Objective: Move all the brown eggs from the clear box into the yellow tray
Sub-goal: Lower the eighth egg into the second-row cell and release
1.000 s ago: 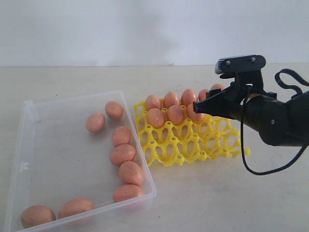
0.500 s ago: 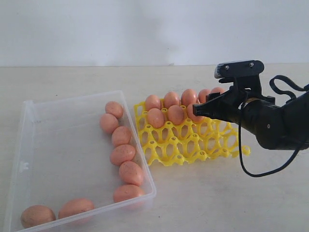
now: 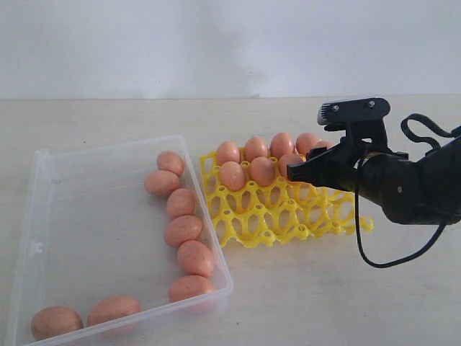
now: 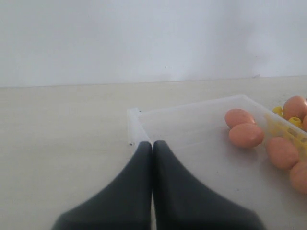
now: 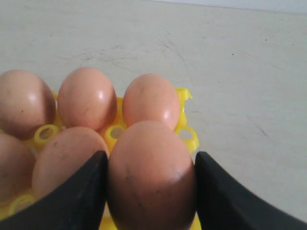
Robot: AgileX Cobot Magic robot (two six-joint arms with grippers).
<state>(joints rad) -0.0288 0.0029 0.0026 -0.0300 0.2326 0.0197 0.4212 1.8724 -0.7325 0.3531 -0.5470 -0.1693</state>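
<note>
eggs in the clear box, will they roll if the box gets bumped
Probably: the eggs are smooth ovals lying loose on the flat floor of the box, nothing cupping them. Likely fragile too, so a hard knock against the rim might crack one.

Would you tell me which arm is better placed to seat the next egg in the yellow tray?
Right. The right gripper holds a brown egg above the yellow tray; the left gripper is shut and empty by the clear box corner.
</note>
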